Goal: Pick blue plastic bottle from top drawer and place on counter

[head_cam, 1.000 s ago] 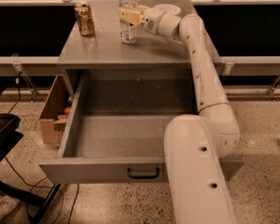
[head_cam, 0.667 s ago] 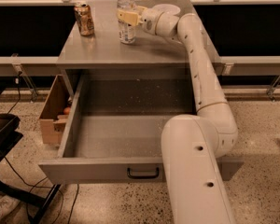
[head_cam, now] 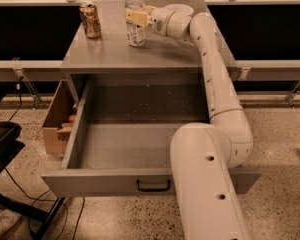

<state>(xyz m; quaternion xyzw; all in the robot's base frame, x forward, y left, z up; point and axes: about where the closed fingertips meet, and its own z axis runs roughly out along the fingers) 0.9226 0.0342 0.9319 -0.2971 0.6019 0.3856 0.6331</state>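
Observation:
The blue plastic bottle (head_cam: 136,35), clear with a white label, stands upright on the counter (head_cam: 115,54) near its back middle. My gripper (head_cam: 135,17) reaches in from the right and is opening around the bottle at mid-height, its tan finger lying across the bottle's front. The top drawer (head_cam: 110,181) is pulled fully out below the counter. Its speckled floor shows nothing on it, and a dark bar handle (head_cam: 153,185) sits on its front panel. My white arm crosses over the drawer's right side and hides that part.
A brown-gold drink can (head_cam: 90,20) stands on the counter left of the bottle, a hand's width away. An open cardboard box (head_cam: 57,119) sits on the floor against the cabinet's left side. A dark stand (head_cam: 2,144) and cables are at the lower left.
The view has not shifted. The gripper and the bottle stay together at the same spot on the counter.

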